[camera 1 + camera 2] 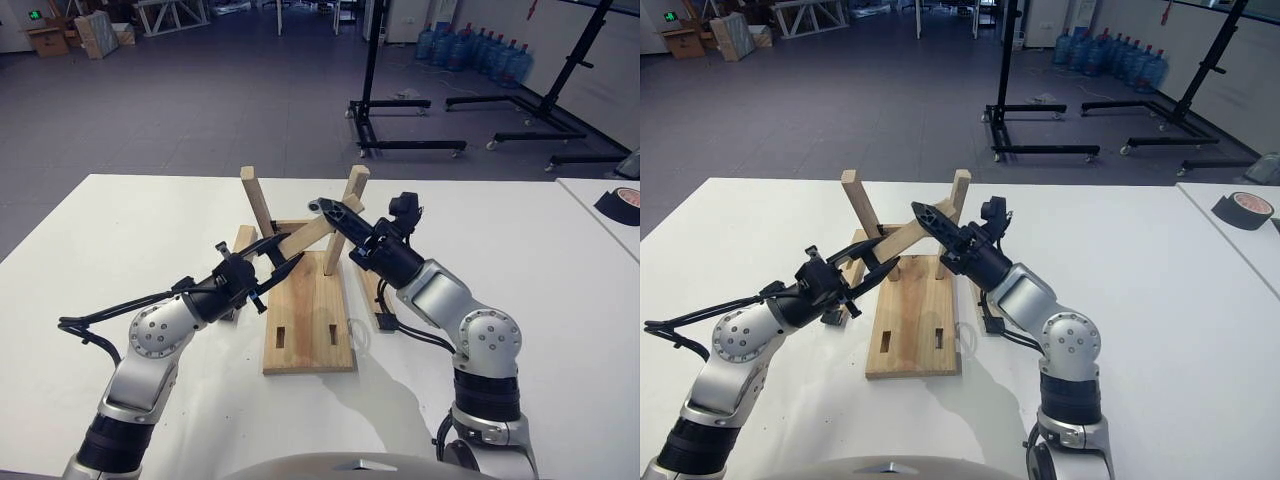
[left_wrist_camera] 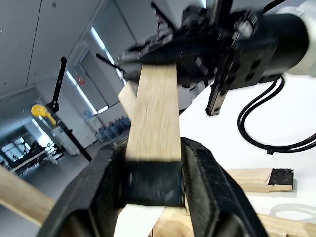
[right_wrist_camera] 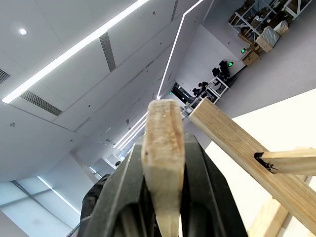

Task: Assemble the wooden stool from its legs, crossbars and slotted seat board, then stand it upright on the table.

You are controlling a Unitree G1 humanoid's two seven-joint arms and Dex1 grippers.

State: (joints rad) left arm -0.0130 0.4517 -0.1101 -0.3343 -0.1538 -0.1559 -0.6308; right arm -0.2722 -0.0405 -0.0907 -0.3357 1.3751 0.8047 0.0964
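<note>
The slotted seat board lies flat on the white table. At its far end two legs stand up, one on the left and one on the right, leaning apart. A light wooden crossbar slants upward in the air between them. My left gripper is shut on its lower end, with the fingers on either side of the bar. My right gripper is shut on the upper end.
One loose wooden piece lies left of the board, and another with a black end lies right of it. A black tape roll rests on the neighbouring table at the far right. Black metal stands occupy the floor beyond.
</note>
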